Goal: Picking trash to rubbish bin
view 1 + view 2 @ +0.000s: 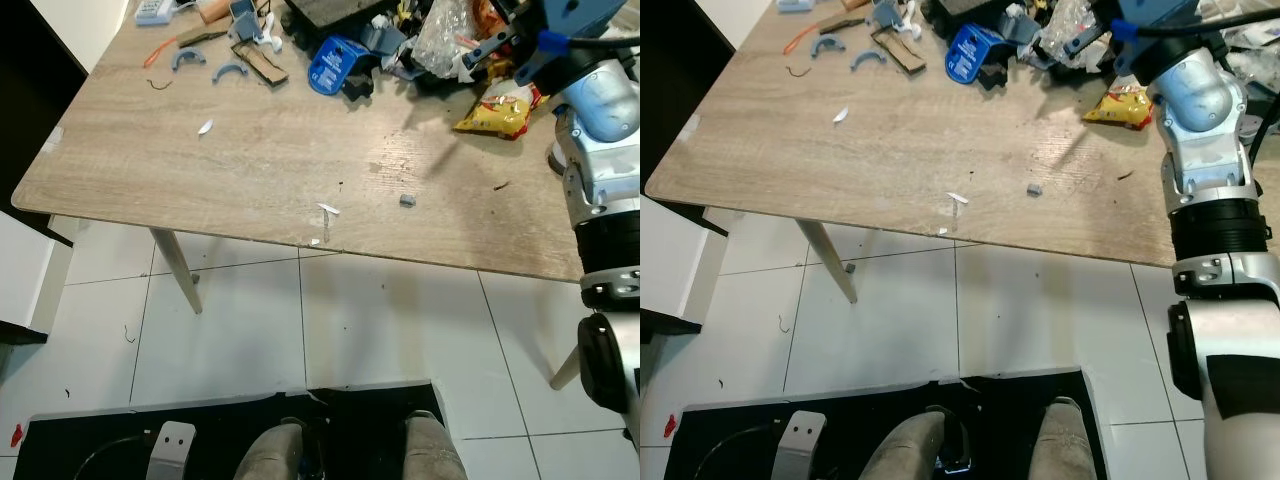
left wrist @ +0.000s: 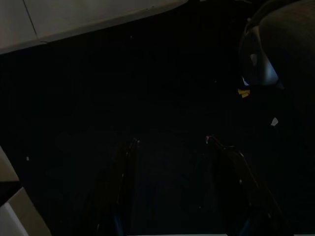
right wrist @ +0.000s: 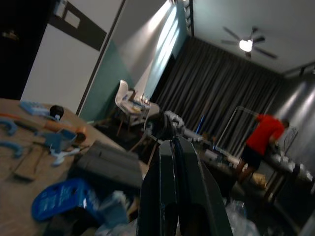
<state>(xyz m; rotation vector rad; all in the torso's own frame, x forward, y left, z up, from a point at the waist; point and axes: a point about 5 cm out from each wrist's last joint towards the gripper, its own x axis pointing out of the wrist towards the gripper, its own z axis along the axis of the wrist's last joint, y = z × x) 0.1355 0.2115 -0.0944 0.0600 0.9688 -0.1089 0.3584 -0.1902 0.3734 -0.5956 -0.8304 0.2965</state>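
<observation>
Right wrist view looks along the right gripper (image 3: 172, 147), its two black fingers pressed together with nothing between them. From the head camera that arm reaches up over the far right of the wooden table (image 1: 250, 150), above the heap of clutter. A yellow snack packet (image 1: 497, 112) lies on the tabletop just below the arm (trash, by the look of it), with a clear plastic bag (image 1: 443, 35) behind it and a blue pouch (image 1: 335, 63) to its left. Small white scraps (image 1: 328, 209) and a grey bit (image 1: 407, 200) sit near the table's front edge. The left gripper (image 2: 170, 147) hangs in the dark, fingers apart.
</observation>
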